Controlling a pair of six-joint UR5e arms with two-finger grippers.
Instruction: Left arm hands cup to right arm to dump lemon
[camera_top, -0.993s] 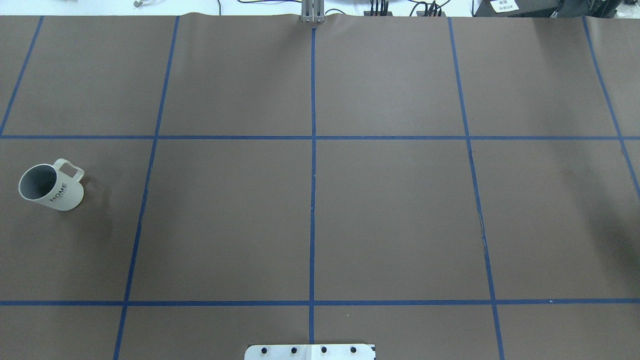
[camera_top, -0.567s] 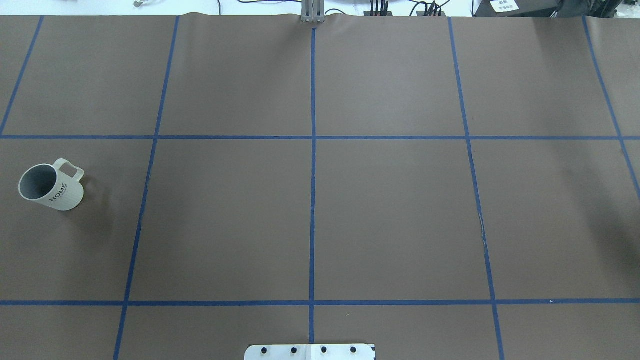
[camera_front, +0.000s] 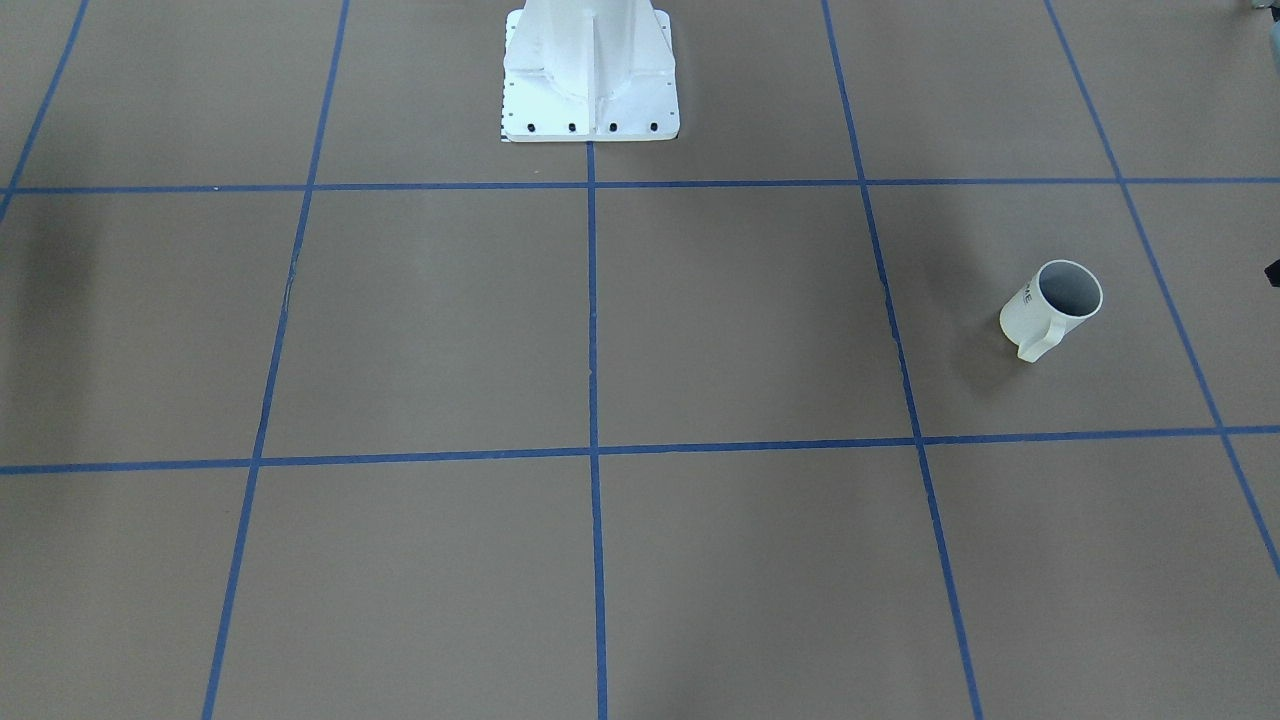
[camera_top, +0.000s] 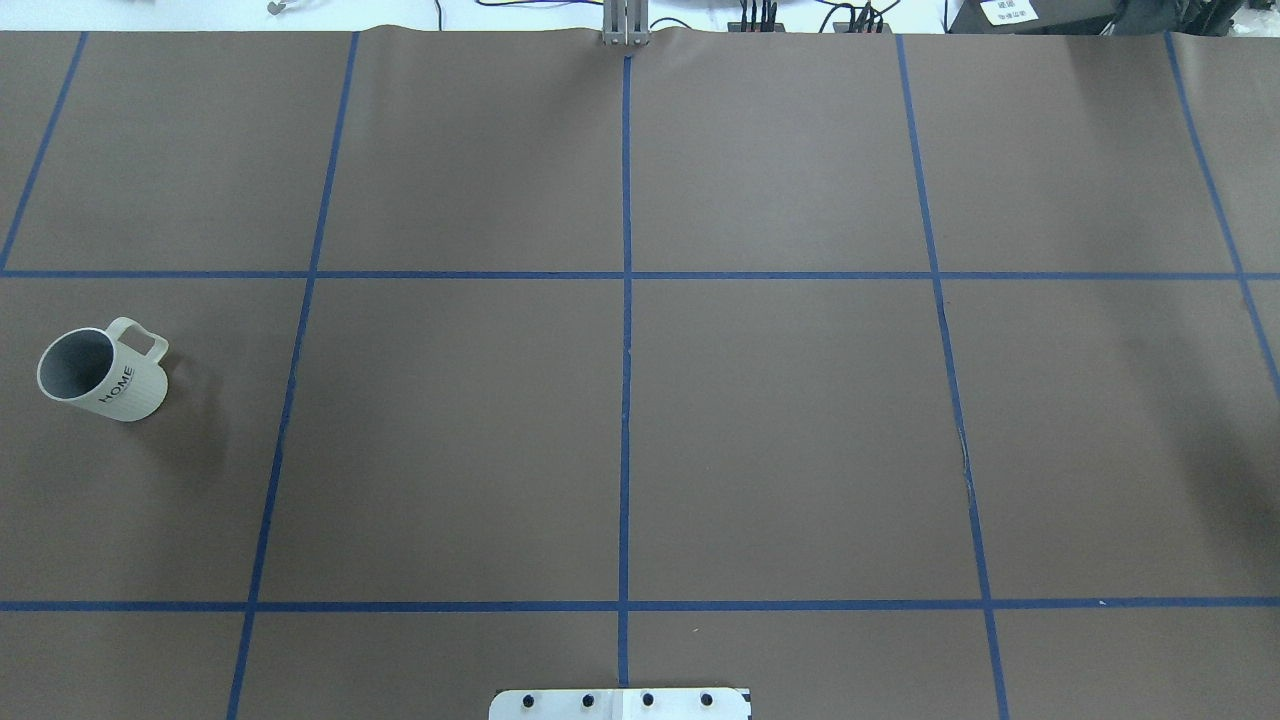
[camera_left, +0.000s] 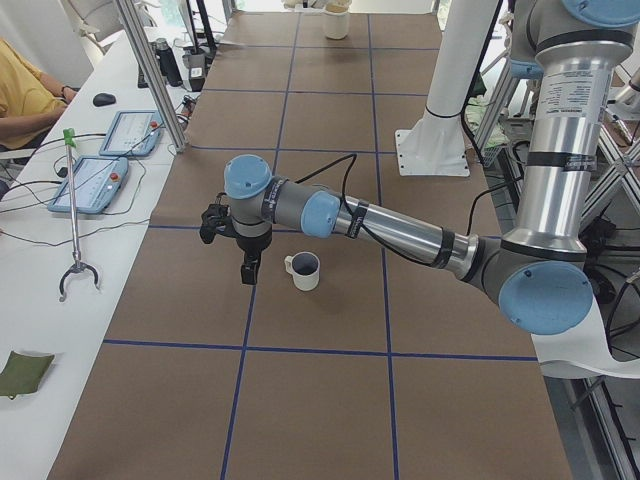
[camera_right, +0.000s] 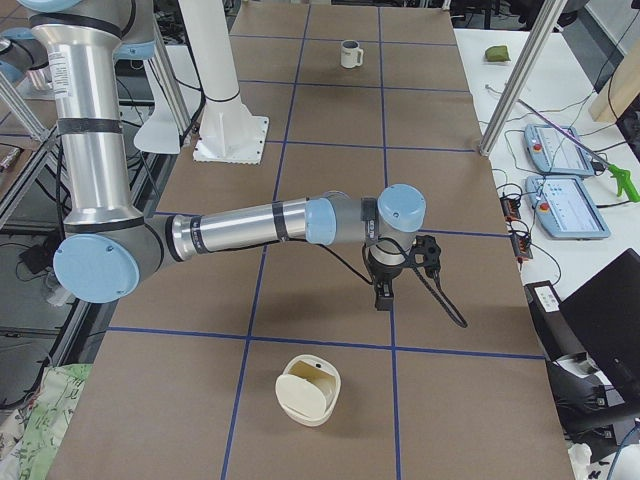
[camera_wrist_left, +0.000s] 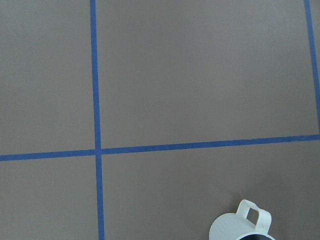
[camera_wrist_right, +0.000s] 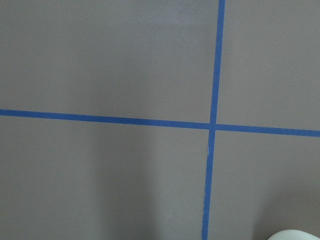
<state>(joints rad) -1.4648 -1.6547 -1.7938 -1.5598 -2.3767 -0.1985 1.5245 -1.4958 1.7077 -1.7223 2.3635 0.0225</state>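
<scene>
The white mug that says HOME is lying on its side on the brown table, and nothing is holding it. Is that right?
Not quite. The off-white cylindrical mug with a loop handle stands upright, mouth up, not on its side; the exterior left view shows that. The rest holds: it sits on the brown blue-taped table, and nothing holds it.

Matt brown paper-like worktop cover, smooth blue tape lines, matt off-white cup with smooth side, left arm of satin silver metal, glossy light-blue plastic caps, white painted pedestal
</scene>
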